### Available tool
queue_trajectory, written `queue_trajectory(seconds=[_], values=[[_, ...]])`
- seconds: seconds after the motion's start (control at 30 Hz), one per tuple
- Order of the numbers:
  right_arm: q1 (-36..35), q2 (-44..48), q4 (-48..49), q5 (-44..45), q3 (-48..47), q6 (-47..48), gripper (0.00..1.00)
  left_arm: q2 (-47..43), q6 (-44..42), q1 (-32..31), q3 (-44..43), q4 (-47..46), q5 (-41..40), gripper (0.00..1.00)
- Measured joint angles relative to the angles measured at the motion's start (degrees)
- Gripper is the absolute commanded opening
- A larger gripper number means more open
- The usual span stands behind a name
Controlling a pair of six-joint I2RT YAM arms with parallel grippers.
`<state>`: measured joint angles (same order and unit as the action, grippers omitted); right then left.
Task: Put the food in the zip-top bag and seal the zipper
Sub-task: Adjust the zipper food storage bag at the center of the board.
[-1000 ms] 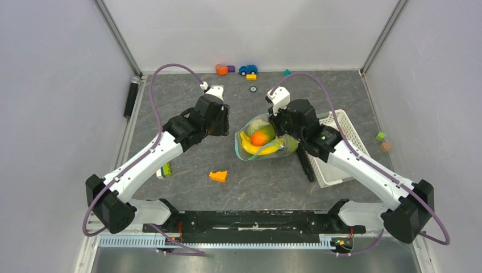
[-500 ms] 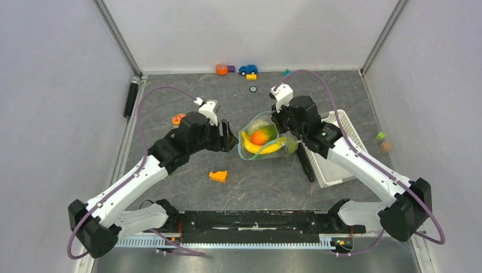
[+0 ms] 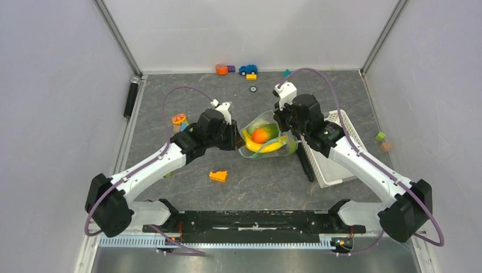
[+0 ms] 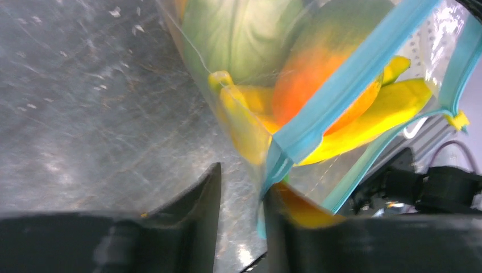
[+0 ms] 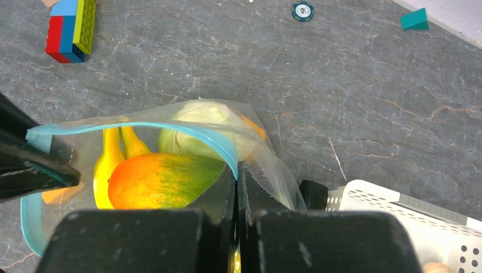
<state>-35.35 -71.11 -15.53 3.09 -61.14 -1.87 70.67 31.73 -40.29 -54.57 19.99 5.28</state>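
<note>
The clear zip-top bag (image 3: 266,142) lies mid-table with its mouth gaping. The food inside is a yellow banana (image 5: 109,166), an orange-green mango (image 5: 162,181) and a pale green vegetable (image 5: 193,120). My right gripper (image 3: 282,121) is shut on the teal zipper (image 5: 187,132) at the bag's far right edge (image 5: 236,170). My left gripper (image 3: 235,140) is open at the bag's left corner. In the left wrist view (image 4: 241,219) the zipper (image 4: 347,79) runs down to the corner just inside the right finger (image 4: 281,227).
A white slotted basket (image 3: 343,142) stands right of the bag, with a black bar (image 3: 307,165) along its near side. An orange wedge (image 3: 217,176) lies in front. Toy blocks (image 3: 179,120), a car (image 3: 248,69) and a chip (image 3: 252,89) lie further back.
My left arm has swung right and brought its open gripper to the bag's left corner. My right gripper has stayed shut on the zipper edge, shifting only slightly.
</note>
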Motion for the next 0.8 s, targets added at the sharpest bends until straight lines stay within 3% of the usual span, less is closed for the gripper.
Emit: queue_trajectory(seconds=[0.03,0.07,0.23,0.5,0.67,0.8], values=[[0.2,0.0,0.0,-0.1,0.0,-0.1,0.00,0.9,0.4,-0.1,0.0,-0.5,0.5,0.04],[0.3,0.1,0.0,-0.2,0.0,-0.2,0.00,1.8,1.0,-0.3,0.0,-0.8,1.0,0.02],[1.5,0.3,0.0,-0.8,0.4,-0.7,0.00,3.1,1.5,-0.7,0.0,-0.2,0.8,0.02],[2.8,3.3,-0.6,-5.9,2.2,-1.4,0.00,-10.0,1.5,-1.2,-0.7,1.6,-0.5,0.02],[3.0,8.2,-1.2,-10.3,4.0,-2.2,0.00,-10.4,1.5,-1.2,-4.0,3.7,-0.5,0.02],[3.9,8.8,-2.0,-12.9,4.6,-2.4,0.11,-6.7,1.5,-1.2,-6.2,5.6,-2.3,0.02]])
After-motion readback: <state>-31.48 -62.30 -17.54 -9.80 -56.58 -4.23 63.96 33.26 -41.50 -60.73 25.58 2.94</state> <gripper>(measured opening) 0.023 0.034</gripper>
